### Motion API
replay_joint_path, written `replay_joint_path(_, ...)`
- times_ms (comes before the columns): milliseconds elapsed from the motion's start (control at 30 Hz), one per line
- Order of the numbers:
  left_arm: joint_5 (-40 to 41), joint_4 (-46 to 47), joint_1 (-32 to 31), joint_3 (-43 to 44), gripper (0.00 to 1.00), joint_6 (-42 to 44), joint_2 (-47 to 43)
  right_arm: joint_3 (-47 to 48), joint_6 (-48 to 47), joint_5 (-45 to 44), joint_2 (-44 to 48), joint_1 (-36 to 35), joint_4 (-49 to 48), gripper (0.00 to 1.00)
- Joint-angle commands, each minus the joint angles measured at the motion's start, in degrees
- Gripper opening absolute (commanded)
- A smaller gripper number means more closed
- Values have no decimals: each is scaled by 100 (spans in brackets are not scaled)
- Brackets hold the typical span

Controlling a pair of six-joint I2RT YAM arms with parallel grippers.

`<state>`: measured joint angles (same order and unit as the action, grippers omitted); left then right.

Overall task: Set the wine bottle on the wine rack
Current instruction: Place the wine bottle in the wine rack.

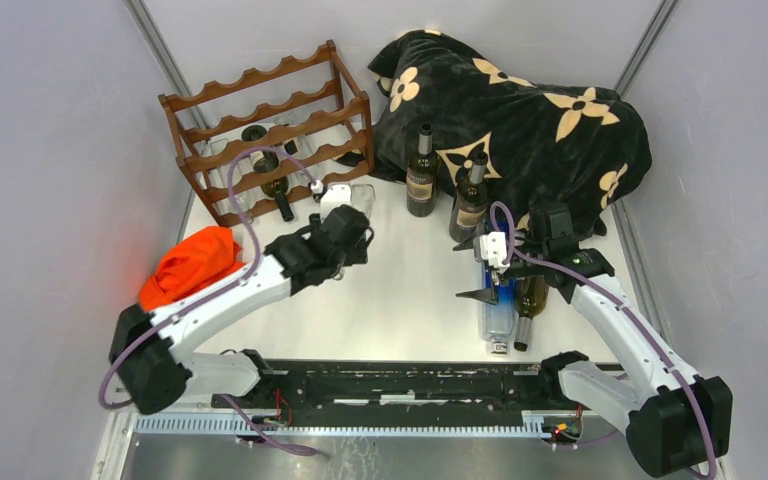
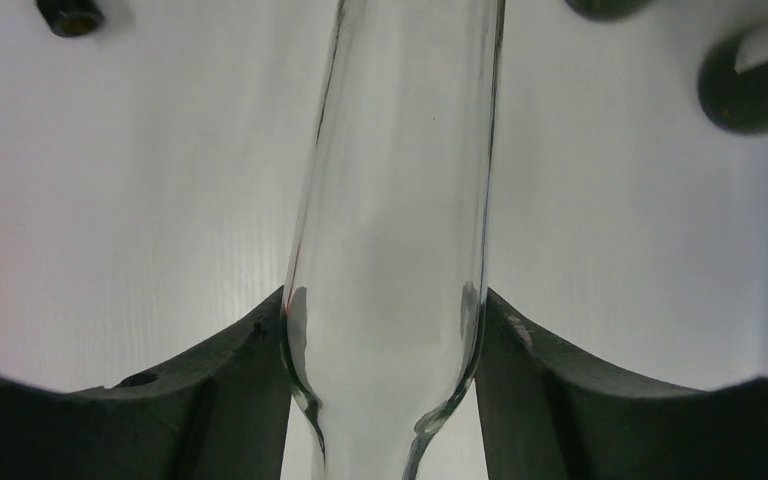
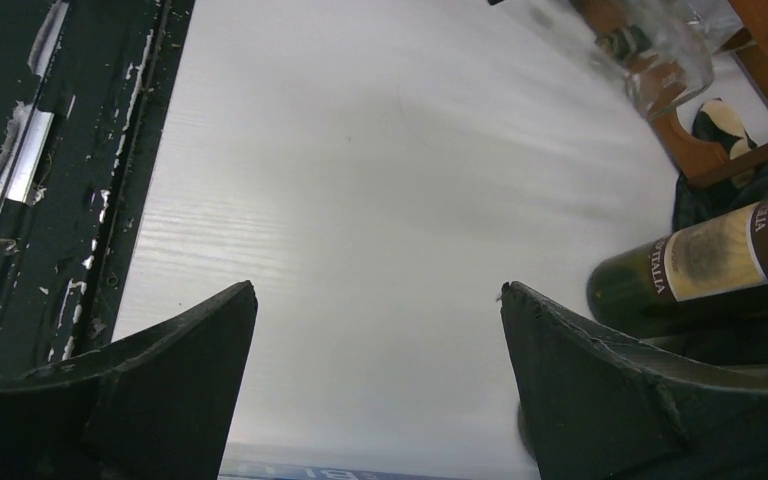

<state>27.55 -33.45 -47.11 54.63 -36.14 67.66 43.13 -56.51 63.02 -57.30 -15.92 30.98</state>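
The dark reddish-brown wine rack [image 1: 270, 125] stands at the back left, with dark bottles lying on its lower tiers. My left gripper [image 1: 350, 218] is just in front of its right end, shut on a clear glass wine bottle [image 1: 363, 197]. In the left wrist view my left gripper [image 2: 385, 300] presses both fingers against the clear bottle's [image 2: 395, 180] body just above its shoulder, over the white table. My right gripper [image 1: 475, 270] is open and empty above a clear blue-labelled bottle [image 1: 498, 312] lying on the table. In the right wrist view my right gripper [image 3: 378, 295] holds nothing.
Two dark bottles [image 1: 421, 175] [image 1: 470, 198] stand in front of a black flowered blanket [image 1: 520, 110]. A dark green bottle [image 1: 528, 300] lies beside the blue-labelled one. An orange cloth [image 1: 190, 262] lies at the left. A labelled dark bottle [image 3: 700, 260] shows in the right wrist view.
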Motion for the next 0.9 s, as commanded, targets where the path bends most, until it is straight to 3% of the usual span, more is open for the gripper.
replay_joint_path(0,1862,202,18,1070,2,-195,852,-85,237,-289,105,38,-372,98)
replay_joint_path(333,2924,231,22,2340,2,-188,2667,-121,167,-374,109,37,-347,98)
replay_joint_path(867,2624,173,456,3162,2,-476,4121,-121,45,-405,77,37,-264,98)
